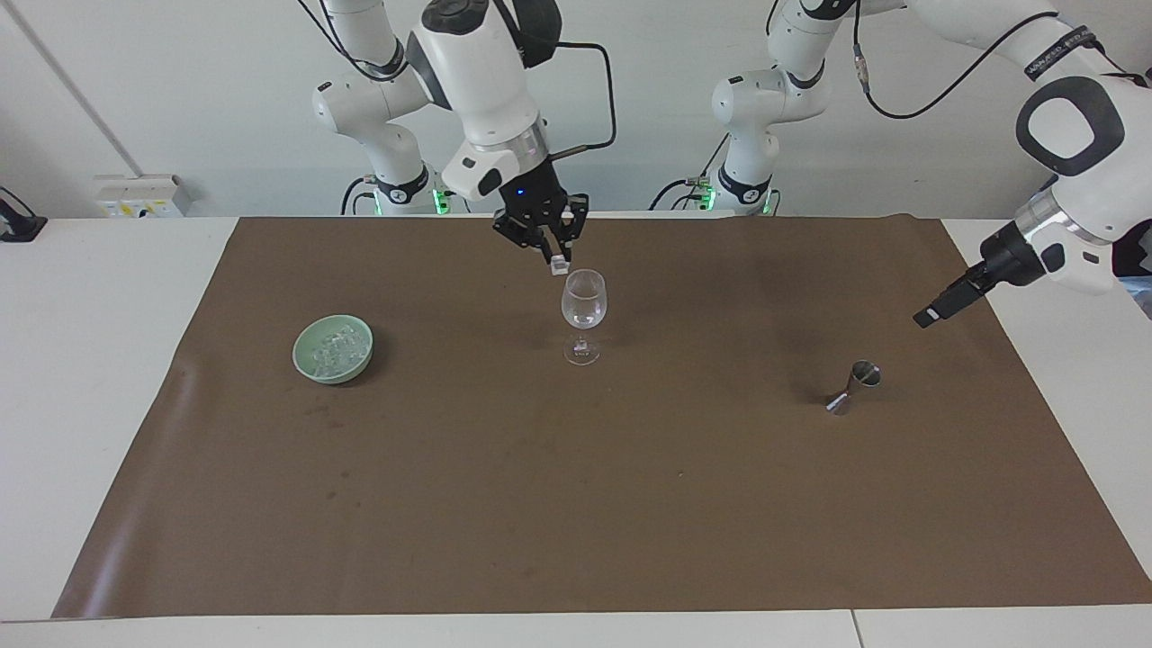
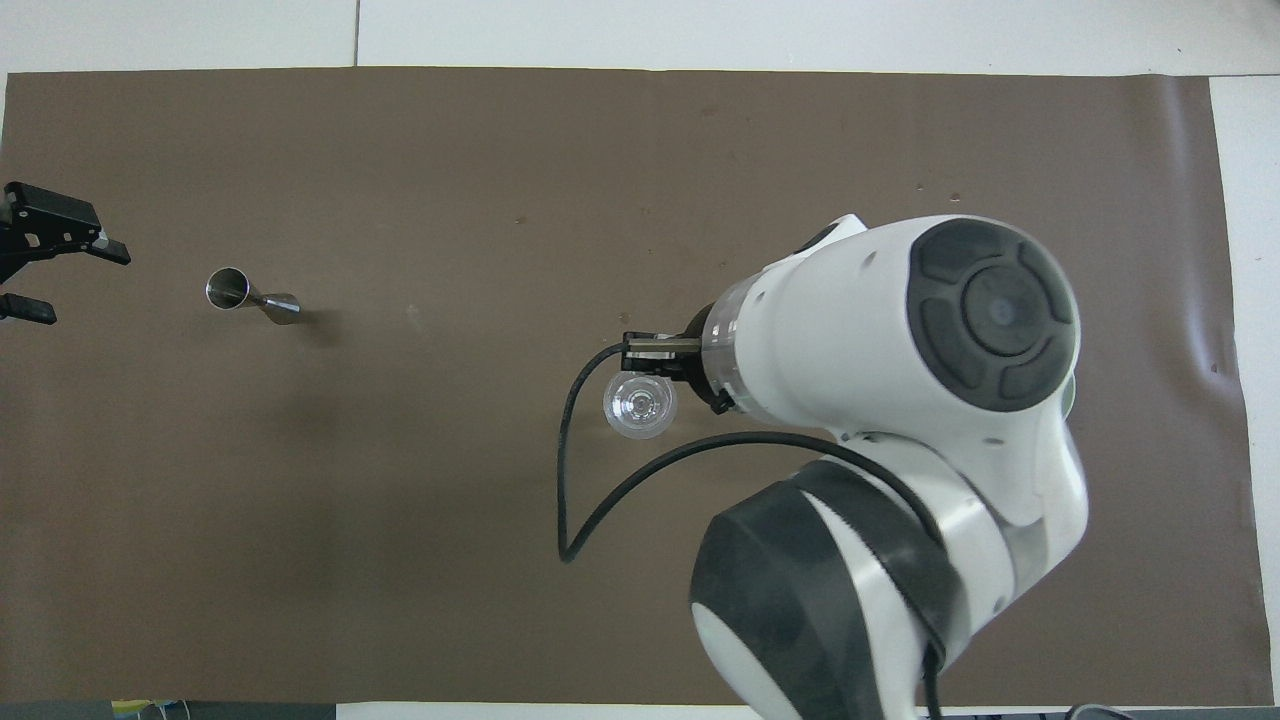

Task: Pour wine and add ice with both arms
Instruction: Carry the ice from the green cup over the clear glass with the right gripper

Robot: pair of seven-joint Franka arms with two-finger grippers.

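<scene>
The arms (image 1: pixel 477 54) were glossy white with dark grey joint caps, silver wrists, looping black cables and green-lit bases

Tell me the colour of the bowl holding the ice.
Pale green bowl; facing view shows it best.

Overhead view: pale green round bowl hidden under white right arm (image 2: pixel 900 400); black left gripper (image 2: pixel 40 265) cut off by edge. Ice cubes in bowl too small to count.
</scene>
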